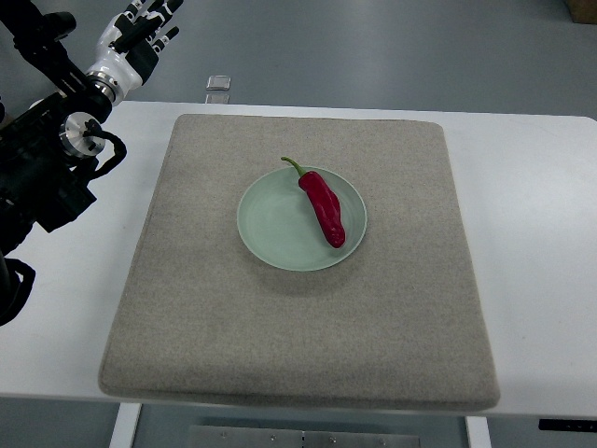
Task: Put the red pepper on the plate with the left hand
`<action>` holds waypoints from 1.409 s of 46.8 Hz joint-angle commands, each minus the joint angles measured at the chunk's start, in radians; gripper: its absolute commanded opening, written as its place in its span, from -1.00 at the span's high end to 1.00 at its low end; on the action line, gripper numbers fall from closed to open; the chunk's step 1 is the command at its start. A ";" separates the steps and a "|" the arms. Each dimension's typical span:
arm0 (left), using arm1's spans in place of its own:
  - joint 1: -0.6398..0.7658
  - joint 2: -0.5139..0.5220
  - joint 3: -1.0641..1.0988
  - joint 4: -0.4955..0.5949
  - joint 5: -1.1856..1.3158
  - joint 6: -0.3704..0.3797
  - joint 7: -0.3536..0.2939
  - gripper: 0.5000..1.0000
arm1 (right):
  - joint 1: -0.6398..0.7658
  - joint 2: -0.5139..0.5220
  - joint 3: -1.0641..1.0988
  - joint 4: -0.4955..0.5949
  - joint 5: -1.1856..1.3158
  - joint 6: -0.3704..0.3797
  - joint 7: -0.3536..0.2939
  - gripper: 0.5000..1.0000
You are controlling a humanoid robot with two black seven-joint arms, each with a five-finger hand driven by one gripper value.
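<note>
- Nearest us, beige mat (233,345) on the white table (541,280).
- Far left: left hand (140,33) raised beyond the table edge, fingers loosely spread, holding nothing.
- Centre: red pepper (325,207) lying on the pale green plate (270,229).

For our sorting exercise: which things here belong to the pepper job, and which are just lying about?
Job: glossy red pepper with green stem; round pale green plate; left robot hand.
Lying about: beige fabric mat; white table; small grey metal piece.
</note>
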 commanded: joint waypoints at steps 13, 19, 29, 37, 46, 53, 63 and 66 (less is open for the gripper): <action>0.044 -0.008 -0.036 -0.008 0.014 0.012 -0.001 -0.97 | 0.000 0.000 0.000 0.000 0.000 0.000 0.000 -0.73; 0.037 -0.009 -0.037 -0.008 0.016 0.013 -0.001 -0.97 | 0.000 0.000 0.000 0.000 0.000 0.000 0.000 -0.73; 0.043 -0.009 -0.036 -0.009 0.017 0.001 -0.001 -0.97 | 0.000 0.000 0.000 0.000 0.000 0.000 0.000 -0.73; 0.041 -0.015 -0.037 -0.008 0.016 0.001 -0.001 -0.98 | 0.000 0.000 0.000 0.000 0.000 0.000 0.000 -0.73; 0.037 -0.015 -0.036 -0.008 0.017 0.000 0.000 -0.97 | 0.000 0.000 0.000 0.000 0.000 0.000 0.000 -0.73; 0.040 -0.015 -0.037 -0.008 0.017 0.000 0.000 -0.97 | 0.002 0.000 0.002 0.011 0.000 0.005 0.000 -0.73; 0.046 -0.029 -0.033 -0.008 0.019 0.003 0.000 -0.97 | -0.002 0.000 -0.002 0.017 -0.009 0.017 0.000 -0.73; 0.050 -0.037 -0.033 -0.009 0.019 0.004 0.000 -0.97 | -0.002 0.000 -0.002 0.017 -0.009 0.017 0.000 -0.73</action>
